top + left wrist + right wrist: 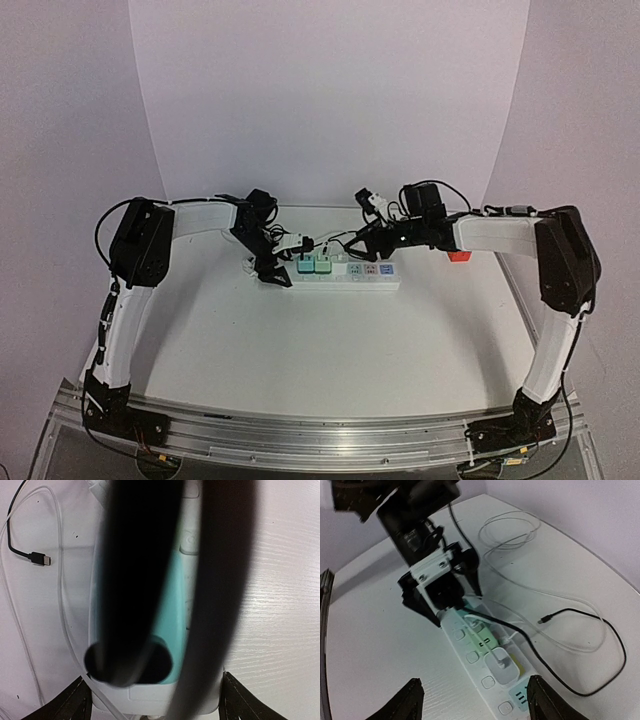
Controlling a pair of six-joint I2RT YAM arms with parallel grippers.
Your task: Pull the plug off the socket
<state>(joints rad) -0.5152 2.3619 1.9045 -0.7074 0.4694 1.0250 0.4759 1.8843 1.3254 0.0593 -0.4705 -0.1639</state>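
Observation:
The white socket strip lies across the middle of the table. My left gripper straddles its left end, and its fingers press both sides of the strip. A black plug sits in the teal outlet right in front of the left gripper; blurred black cable hides much of that view. A white charger plug stands in an outlet further along the strip. My right gripper hangs open above the strip near that charger, holding nothing; it also shows in the top view.
Loose white cables loop on the table behind the strip. A black cable ends in a free USB tip, also seen in the left wrist view. A small red object lies under the right arm.

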